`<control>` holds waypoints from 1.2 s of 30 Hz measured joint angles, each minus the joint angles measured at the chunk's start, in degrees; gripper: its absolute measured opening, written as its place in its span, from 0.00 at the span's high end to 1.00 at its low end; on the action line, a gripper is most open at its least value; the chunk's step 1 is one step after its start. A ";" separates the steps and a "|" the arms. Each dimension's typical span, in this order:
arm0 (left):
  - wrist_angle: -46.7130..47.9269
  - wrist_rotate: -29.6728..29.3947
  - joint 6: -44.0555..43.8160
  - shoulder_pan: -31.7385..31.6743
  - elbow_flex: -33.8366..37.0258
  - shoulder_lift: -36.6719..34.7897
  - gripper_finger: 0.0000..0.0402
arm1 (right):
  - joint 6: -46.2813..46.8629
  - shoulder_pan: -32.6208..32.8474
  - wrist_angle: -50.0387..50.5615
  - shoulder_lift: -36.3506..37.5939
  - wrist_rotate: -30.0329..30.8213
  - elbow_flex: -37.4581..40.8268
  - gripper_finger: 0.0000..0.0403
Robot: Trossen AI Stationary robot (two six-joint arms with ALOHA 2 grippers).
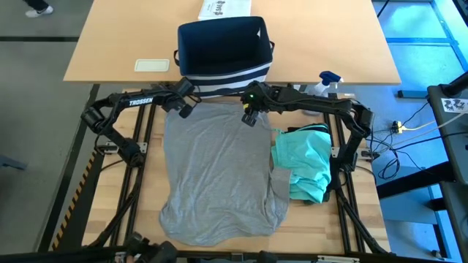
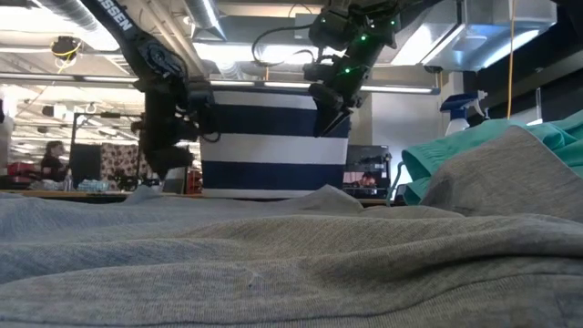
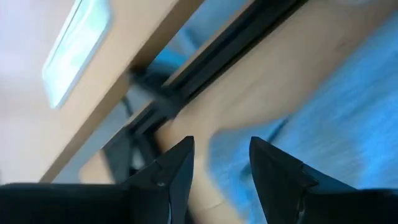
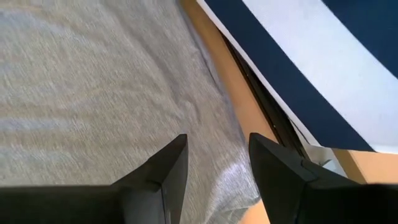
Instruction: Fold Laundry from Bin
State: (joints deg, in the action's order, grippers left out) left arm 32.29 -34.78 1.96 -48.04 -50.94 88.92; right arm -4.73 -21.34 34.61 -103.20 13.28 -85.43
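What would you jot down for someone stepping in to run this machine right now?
Left gripper: jaws open, empty, above the grey T-shirt's far left corner.
Right gripper: jaws open, empty, above its far right corner.
Bin: just beyond the shirt.
Teal piece: bunched at the shirt's right.
Done: grey shirt spread flat.
Left: fold it, then the teal piece.

Robotics lab, arm rig, ceiling ducts [image 2: 82, 14]

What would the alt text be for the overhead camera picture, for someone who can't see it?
A grey T-shirt lies spread flat on the table, with the left claw and right claw open and empty above its top corners. A striped navy bin sits just beyond it, and a crumpled teal garment lies to its right.
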 joint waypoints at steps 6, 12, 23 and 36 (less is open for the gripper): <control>-2.40 1.24 -0.13 -0.05 0.00 0.00 0.62 | 0.41 0.10 0.48 -0.01 -1.15 0.00 0.58; -1.27 3.77 1.50 -1.34 0.00 0.00 0.62 | 0.41 1.16 0.56 -0.02 -1.35 0.00 0.58; -0.72 7.09 6.18 -1.35 0.02 7.35 0.62 | 0.37 1.51 1.25 -0.02 -0.92 0.00 0.58; -1.88 0.02 5.95 -1.35 0.04 8.44 0.77 | 0.35 1.51 1.92 -0.04 -0.92 0.00 0.58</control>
State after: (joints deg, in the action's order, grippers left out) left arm 30.41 -34.76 7.90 -49.39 -50.89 97.36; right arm -4.38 -19.84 36.53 -103.24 12.36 -85.43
